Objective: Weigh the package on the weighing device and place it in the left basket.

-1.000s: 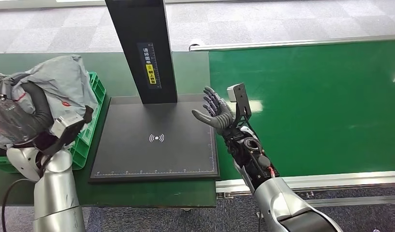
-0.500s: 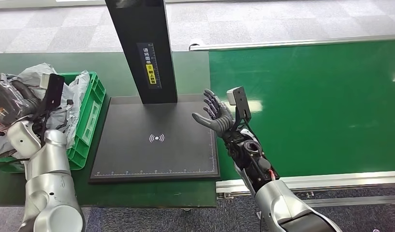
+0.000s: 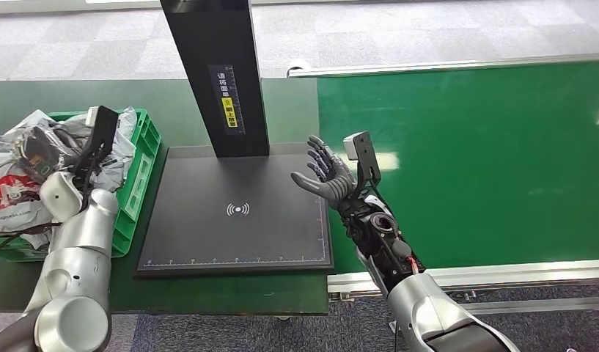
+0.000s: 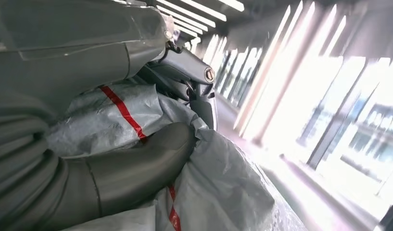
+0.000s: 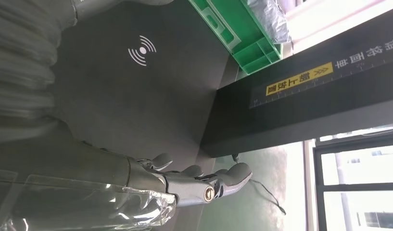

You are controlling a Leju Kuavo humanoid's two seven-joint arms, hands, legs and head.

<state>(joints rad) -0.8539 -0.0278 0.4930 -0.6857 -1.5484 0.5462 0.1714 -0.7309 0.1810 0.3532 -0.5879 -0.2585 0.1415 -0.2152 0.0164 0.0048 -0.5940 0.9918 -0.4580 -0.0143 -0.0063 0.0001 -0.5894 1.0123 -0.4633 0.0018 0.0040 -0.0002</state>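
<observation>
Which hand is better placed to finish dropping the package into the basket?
The left hand. It grips the grey package and is over the green basket, so it likely need only let go. The right hand is open, holds nothing, and hovers at the scale's right edge.

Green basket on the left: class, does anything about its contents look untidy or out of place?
Yes. The green basket is overfilled: crumpled grey packages heap above its rim and spill over the outer side, where the left hand grips one.
</observation>
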